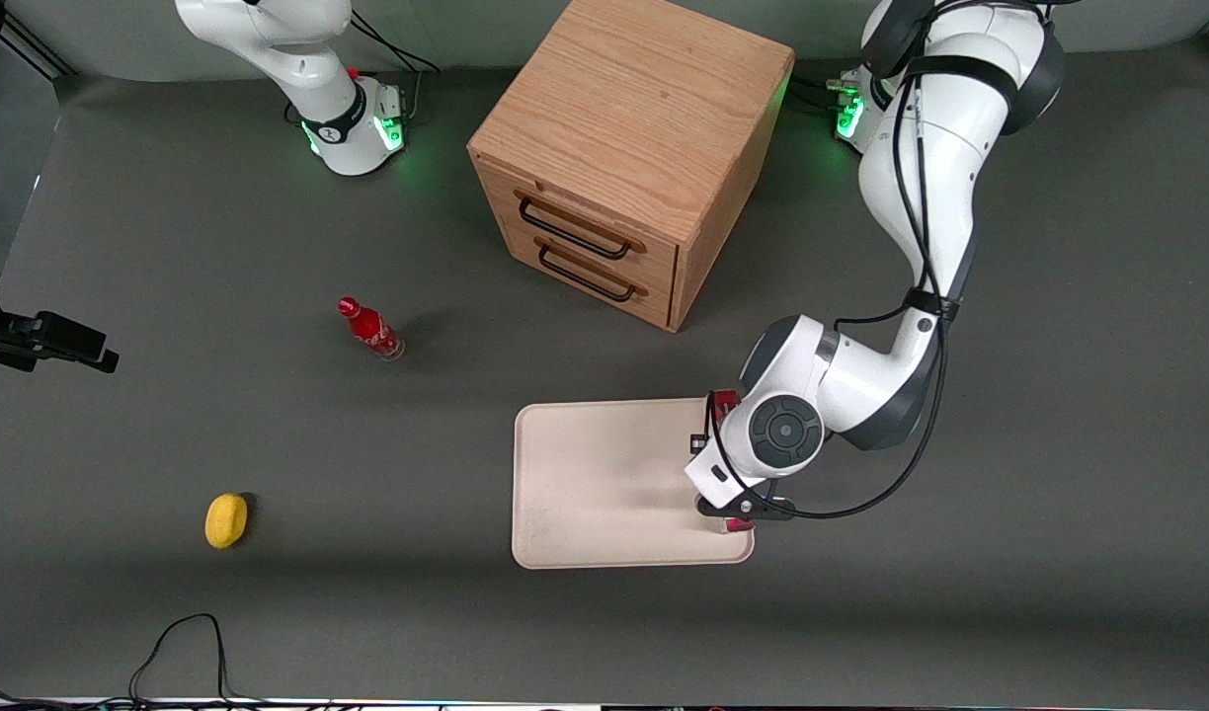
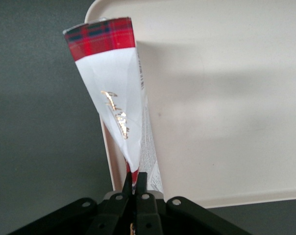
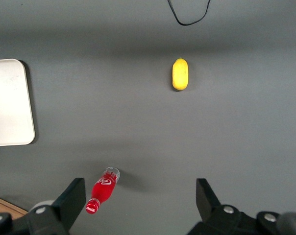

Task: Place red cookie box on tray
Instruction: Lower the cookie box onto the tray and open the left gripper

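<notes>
My left gripper [image 2: 136, 183] is shut on the thin edge of the red cookie box [image 2: 113, 83], which has a red tartan end and a white face with gold script. The box is held on edge over the rim of the cream-white tray [image 2: 226, 98], on the side toward the working arm's end of the table. In the front view the arm's wrist covers most of the box. Only red corners of the box [image 1: 727, 401] show past the wrist, above the tray [image 1: 595, 484]. I cannot tell whether the box touches the tray.
A wooden two-drawer cabinet [image 1: 629, 158] stands farther from the front camera than the tray. A small red soda bottle [image 1: 370, 329] and a yellow fruit [image 1: 226, 519] lie toward the parked arm's end. A black cable [image 1: 180, 642] loops at the near table edge.
</notes>
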Robot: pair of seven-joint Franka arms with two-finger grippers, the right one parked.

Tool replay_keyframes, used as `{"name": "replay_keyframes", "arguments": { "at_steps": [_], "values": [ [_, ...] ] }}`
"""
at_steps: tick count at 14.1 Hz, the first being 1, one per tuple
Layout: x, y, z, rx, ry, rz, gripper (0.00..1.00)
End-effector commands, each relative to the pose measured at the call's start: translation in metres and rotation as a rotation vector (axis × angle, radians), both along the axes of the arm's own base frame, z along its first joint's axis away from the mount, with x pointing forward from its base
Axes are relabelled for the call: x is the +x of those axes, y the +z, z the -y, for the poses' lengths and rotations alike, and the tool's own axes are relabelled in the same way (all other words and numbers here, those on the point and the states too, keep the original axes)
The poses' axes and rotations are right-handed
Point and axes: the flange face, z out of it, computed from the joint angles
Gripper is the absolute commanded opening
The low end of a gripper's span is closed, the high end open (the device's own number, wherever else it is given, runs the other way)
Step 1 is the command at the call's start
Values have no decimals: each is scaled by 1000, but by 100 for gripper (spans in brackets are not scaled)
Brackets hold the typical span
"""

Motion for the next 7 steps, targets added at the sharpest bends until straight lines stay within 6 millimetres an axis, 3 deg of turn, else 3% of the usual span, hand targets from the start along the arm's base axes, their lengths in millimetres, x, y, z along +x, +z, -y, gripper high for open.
{"name": "replay_keyframes", "arguments": {
  "at_steps": [1,2,3,6,7],
  "values": [
    [4,2,0,-1,-12,34,3],
    [3,2,0,0,-9,33,36],
    [4,3,-1,-1,-7,34,53],
    [3,9,-3,6,-3,28,81],
    [3,17,-3,7,-2,27,83]
  ]
}}
